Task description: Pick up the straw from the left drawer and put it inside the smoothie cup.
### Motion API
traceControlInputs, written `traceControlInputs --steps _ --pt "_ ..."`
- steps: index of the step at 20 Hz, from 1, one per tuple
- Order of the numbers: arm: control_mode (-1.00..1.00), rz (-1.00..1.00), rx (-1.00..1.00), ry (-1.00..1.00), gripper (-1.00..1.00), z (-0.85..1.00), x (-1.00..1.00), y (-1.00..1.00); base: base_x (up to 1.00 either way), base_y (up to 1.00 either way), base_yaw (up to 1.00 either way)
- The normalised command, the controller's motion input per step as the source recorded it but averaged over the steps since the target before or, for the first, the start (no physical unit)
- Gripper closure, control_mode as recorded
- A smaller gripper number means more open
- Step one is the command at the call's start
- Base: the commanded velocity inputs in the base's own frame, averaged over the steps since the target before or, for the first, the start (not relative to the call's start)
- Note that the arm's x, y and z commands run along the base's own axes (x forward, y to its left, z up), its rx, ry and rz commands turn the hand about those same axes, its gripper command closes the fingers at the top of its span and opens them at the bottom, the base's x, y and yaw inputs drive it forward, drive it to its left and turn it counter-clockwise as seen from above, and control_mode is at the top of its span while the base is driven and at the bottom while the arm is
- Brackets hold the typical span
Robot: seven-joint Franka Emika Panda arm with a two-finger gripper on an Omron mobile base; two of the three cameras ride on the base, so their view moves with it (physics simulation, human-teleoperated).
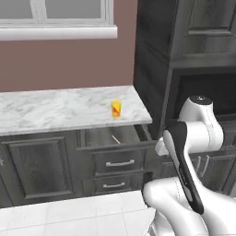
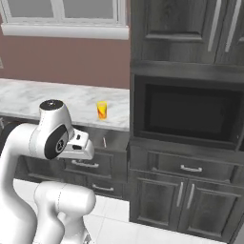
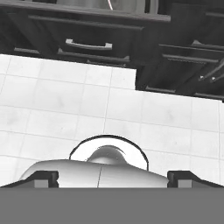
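Yellow cup at frame centre on the marble counter, pink straw in open drawer below, gripper wide apart, empty, bottom edge over floor tiles.

a dusky rose wall runs behind a white marble-veined bench, and above it sits a window with a thick white sill. under the bench stand dark grey wood-grain cabinets: a panelled door on the left and an open drawer above a closed one with silver bar handles beside it. to the right rises a tall dark cabinet block with long-handled upper doors, a black built-in oven or microwave recess, a drawer under it and two doors at the bottom. the floor is pale square tile with thin grey joints, evenly lit.
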Motion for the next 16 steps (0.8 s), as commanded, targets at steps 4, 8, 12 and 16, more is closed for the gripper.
traceControlInputs --steps 4,8,12,16 --pt "1.00 0.00 0.00 0.00 -1.00 0.00 0.00 0.00 0.00 0.97 0.00" --pt "1.00 0.00 0.00 0.00 -1.00 0.00 0.00 0.00 0.02 0.65 0.00" --pt "1.00 0.00 0.00 0.00 -1.00 0.00 0.00 0.00 0.10 0.20 0.00" --pt "1.00 0.00 0.00 0.00 -1.00 0.00 0.00 0.00 0.28 0.00 -0.01"
